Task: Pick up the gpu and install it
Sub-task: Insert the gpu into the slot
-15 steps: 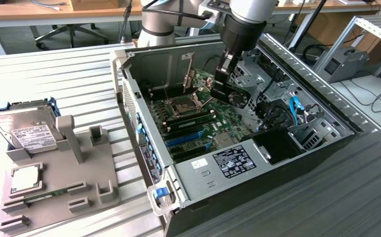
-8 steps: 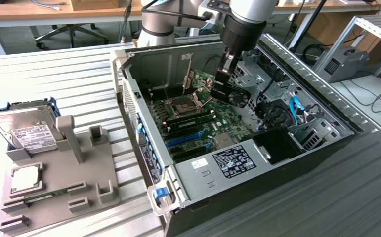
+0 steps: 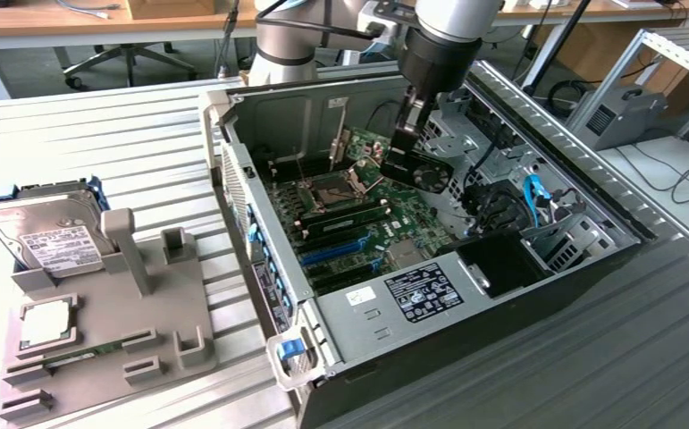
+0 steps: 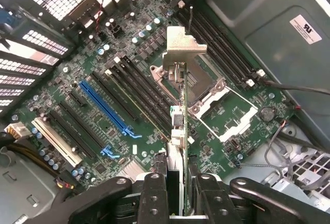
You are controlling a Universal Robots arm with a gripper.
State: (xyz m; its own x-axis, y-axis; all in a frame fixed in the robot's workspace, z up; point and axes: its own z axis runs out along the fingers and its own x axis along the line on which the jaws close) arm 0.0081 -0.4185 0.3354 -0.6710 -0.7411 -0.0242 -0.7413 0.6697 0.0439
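Gripper [image 4: 175, 195] clamped on gpu [image 4: 177, 126] — card pinched edge-on between the fingers [image 4: 154, 198], silver bracket end pointing away from the wrist. Gpu hangs inside the open computer case [image 3: 320, 331], above the motherboard [image 4: 103, 110] near the CPU socket [image 4: 221, 105] — seemingly not seated in any slot.

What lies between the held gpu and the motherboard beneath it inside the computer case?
Nothing: in the wrist view the gpu, clamped edge-on in the gripper, hangs above the motherboard with only open air between.
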